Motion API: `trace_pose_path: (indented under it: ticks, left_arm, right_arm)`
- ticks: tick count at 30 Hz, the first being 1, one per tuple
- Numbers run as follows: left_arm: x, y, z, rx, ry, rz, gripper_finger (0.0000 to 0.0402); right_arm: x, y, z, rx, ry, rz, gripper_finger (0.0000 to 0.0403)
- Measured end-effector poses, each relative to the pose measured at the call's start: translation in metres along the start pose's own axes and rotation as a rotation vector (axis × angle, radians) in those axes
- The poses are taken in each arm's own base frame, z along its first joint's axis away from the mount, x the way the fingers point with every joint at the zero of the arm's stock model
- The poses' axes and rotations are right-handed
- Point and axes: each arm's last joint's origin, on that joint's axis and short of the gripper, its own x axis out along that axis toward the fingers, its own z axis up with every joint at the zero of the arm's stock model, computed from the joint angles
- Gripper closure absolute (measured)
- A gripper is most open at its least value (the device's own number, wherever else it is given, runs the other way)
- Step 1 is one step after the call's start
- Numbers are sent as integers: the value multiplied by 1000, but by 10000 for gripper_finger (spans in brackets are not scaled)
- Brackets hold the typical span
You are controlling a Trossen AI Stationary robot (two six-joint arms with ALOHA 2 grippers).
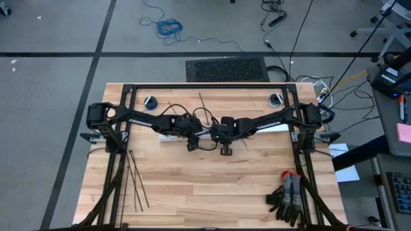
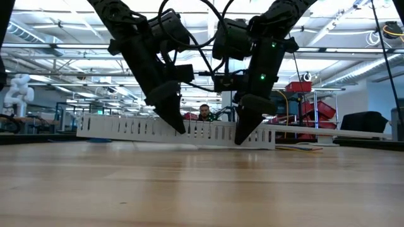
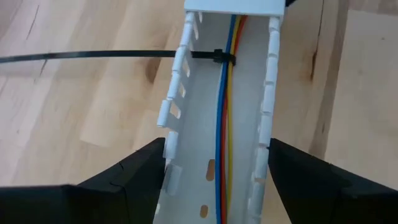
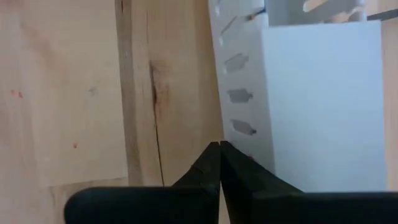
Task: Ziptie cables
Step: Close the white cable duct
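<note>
Left gripper jaws, spread, straddle the duct along its length, the cables inside running straight ahead to the ziptie crossing them, while the right gripper, pressed together, sits just beside the duct.

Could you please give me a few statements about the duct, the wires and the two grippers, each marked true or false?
1. The left gripper straddles the white duct with fingers apart. True.
2. The right gripper is wide open. False: its fingers are shut together.
3. A ziptie is fastened around the cables in the duct. True.
4. The spare zipties lie beside the gloves. False: they lie at the table's opposite side.
</note>
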Motion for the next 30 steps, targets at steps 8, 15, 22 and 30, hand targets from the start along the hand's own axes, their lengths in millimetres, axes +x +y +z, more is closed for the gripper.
trace_pose_path:
  ticks: [8, 15, 22, 30]
  left_arm:
    - [1, 6, 3, 56, -26, 11, 129]
    - [1, 6, 1, 77, -5, -36, 80]
    - [6, -5, -1, 112, 12, -102, 16]
    - [-18, 6, 19, 151, -44, -10, 8]
  right_arm:
    - [0, 1, 1, -10, -11, 26, 403]
    - [0, 2, 1, -51, -13, 79, 403]
    - [0, 2, 1, -76, -15, 78, 403]
    - [0, 3, 1, -76, -13, 102, 403]
